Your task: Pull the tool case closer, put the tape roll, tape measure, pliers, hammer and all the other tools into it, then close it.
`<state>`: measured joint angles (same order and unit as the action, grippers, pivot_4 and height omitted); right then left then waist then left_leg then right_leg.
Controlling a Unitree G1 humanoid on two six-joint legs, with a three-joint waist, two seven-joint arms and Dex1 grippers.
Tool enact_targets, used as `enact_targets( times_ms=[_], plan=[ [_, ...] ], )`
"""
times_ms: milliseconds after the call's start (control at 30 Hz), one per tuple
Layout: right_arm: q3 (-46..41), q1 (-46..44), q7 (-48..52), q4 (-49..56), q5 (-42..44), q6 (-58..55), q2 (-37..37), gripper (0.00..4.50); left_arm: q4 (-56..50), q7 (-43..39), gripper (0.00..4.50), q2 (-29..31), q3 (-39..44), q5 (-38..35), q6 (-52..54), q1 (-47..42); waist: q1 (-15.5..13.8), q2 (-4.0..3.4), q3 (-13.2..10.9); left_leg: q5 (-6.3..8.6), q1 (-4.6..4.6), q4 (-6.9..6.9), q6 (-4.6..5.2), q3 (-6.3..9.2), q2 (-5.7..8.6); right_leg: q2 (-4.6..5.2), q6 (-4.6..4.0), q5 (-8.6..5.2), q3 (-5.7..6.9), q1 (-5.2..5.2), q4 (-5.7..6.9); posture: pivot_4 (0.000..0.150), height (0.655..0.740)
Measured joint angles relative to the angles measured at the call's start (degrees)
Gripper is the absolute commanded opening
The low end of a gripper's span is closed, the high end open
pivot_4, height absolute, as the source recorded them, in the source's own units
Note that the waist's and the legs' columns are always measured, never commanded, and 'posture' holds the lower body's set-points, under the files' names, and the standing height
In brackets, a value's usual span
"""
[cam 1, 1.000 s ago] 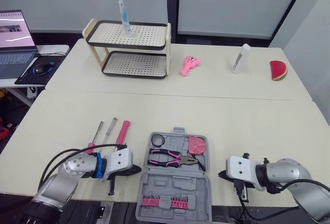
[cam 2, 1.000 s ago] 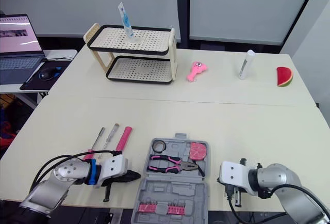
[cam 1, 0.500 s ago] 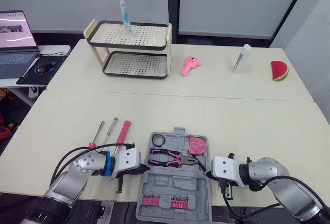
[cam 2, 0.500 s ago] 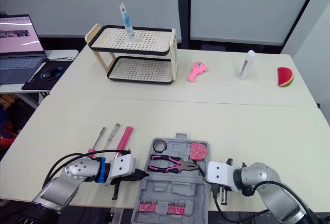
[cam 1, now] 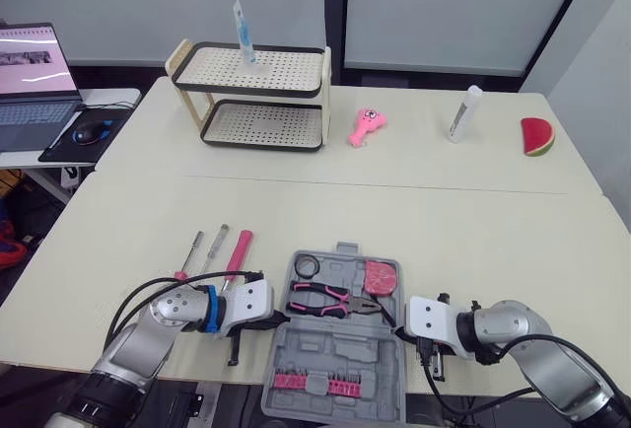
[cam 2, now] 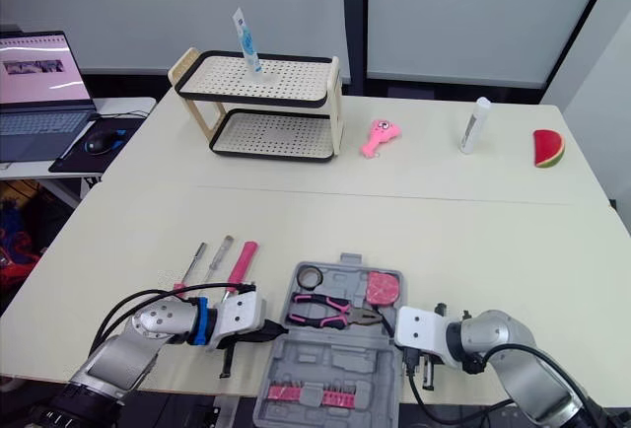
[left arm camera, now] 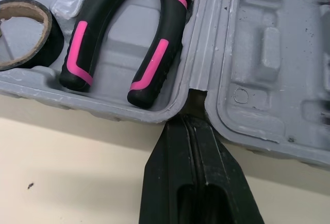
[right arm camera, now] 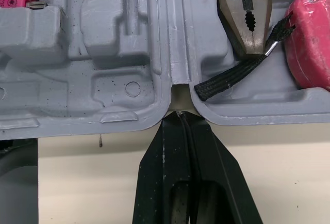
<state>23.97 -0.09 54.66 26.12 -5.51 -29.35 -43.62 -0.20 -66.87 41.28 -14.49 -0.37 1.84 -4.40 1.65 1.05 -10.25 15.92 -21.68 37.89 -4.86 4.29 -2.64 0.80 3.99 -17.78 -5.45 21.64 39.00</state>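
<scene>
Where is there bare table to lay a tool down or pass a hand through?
Widest free patch: the middle band of the table, between the rack, pink toy and white tube behind and the tool case in front. Bare too right of the case. Crowded: left of the case, where loose tools lie by the left gripper.

Bright, even light falls from above, throwing soft, faint shadows on the table [cam 1: 473,221].

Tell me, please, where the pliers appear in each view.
Left eye view: pliers in the tool case's far half, centre.
Right eye view: pliers, same place.
Left wrist view: pliers' handles beside the tape roll.
Right wrist view: pliers' metal nose beside the tape measure.
Shared landmark: the case's hinge ridge.
</scene>
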Motion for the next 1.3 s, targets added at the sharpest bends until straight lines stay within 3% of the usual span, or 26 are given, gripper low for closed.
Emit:
enact_targets(
  times_ms=[1300],
  plan=[
    [-1.66, -11.46, -1.26, -12.7, -2.4, 1.46, 2.35, 0.01, 6.65, 7.21, 0.0, -8.7, -0.32, 5.12, 1.61, -8.5, 0.01, 0.01, -0.01, 0.0, -0.02, 0.0, 0.0, 0.04, 0.03, 0.01, 0.02, 0.02, 0.02, 0.01, -0.02, 0.15, 0.735]
  ],
)
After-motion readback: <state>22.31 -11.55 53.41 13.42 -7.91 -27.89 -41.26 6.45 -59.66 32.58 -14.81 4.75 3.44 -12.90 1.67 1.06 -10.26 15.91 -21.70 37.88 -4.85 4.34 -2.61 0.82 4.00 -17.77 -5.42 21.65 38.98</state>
